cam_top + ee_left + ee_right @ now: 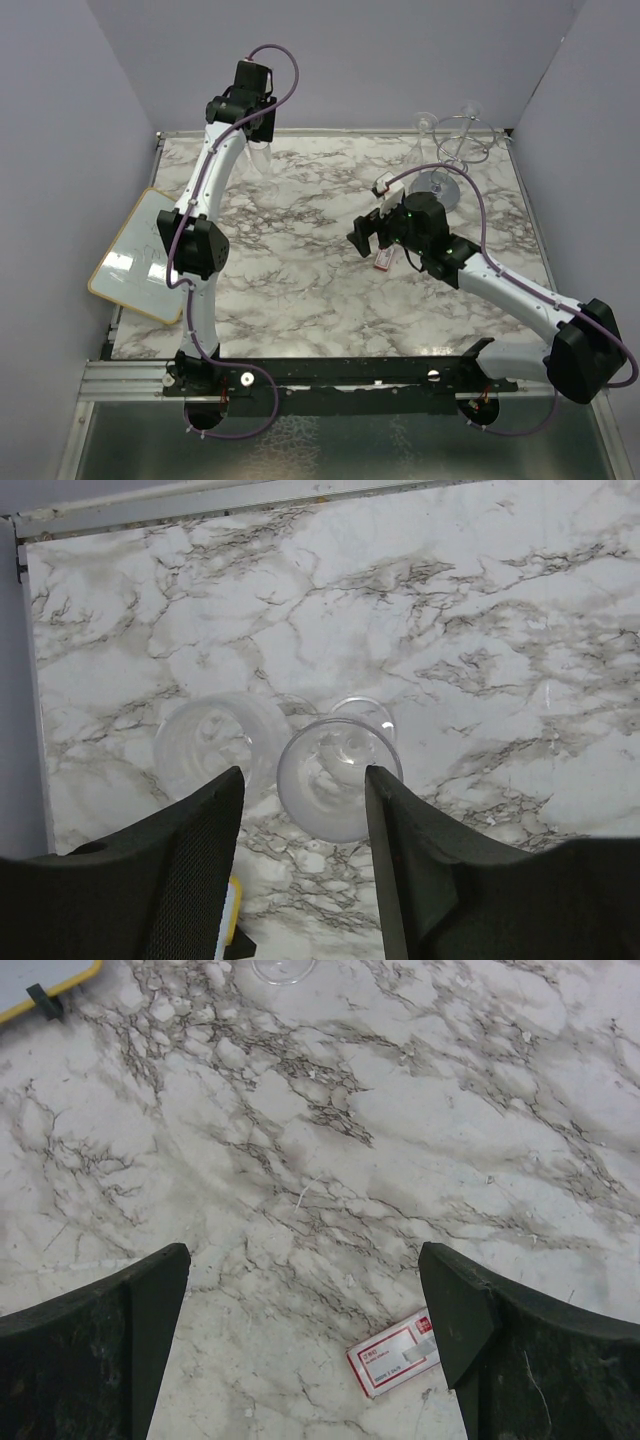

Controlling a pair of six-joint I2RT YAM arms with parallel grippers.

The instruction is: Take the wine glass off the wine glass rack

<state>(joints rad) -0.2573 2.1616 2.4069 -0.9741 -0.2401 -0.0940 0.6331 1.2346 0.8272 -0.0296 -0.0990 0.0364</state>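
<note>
The wine glass rack [462, 150], a silver wire stand with a round shiny base, stands at the back right; clear glasses [425, 125] hang from its ring. My left gripper [258, 140] is at the back left. In the left wrist view it [302, 775] is open above two clear wine glasses on the marble. One wine glass [335, 775] lies between the fingers, its rim close to the right finger [400, 840]. The other glass [212, 745] is to its left. My right gripper [372, 235] is open and empty in its wrist view [305, 1260], left of the rack.
A small red and white box [393, 1360] lies on the marble under my right gripper and also shows in the top view [385, 260]. A yellow-framed whiteboard [145, 255] lies over the table's left edge. Grey walls enclose the table.
</note>
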